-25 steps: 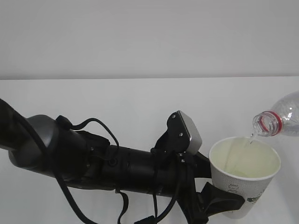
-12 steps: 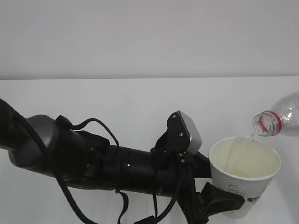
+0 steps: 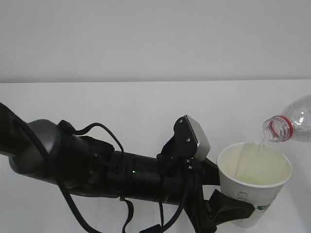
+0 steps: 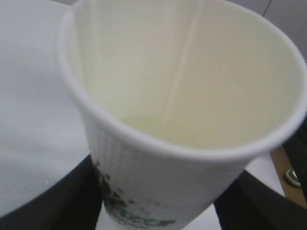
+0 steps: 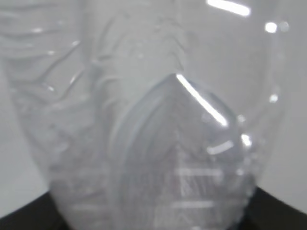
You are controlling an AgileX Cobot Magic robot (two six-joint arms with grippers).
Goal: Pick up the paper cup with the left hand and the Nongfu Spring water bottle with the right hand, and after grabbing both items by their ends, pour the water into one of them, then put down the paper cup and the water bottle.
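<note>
White paper cup clamped low by left gripper, rim clear for pour; Nongfu Spring bottle, squeezed in right gripper's dark fingers, tipped mouth-down over it, water trickling in.

paper cup: white outside, cream inside, with a dark green logo low on its side and a pattern of tiny grey dots around it
water: clear, looks pale yellow at the bottom of the cup
Nongfu Spring water bottle: clear see-through plastic with wavy ribs, and a red ring around its neck
left arm: black, with black cables and one rounded grey joint
box on the arm: light grey on top, black at the side
left end effector: black
desk: plain white
wall: pale grey, no pattern
</note>
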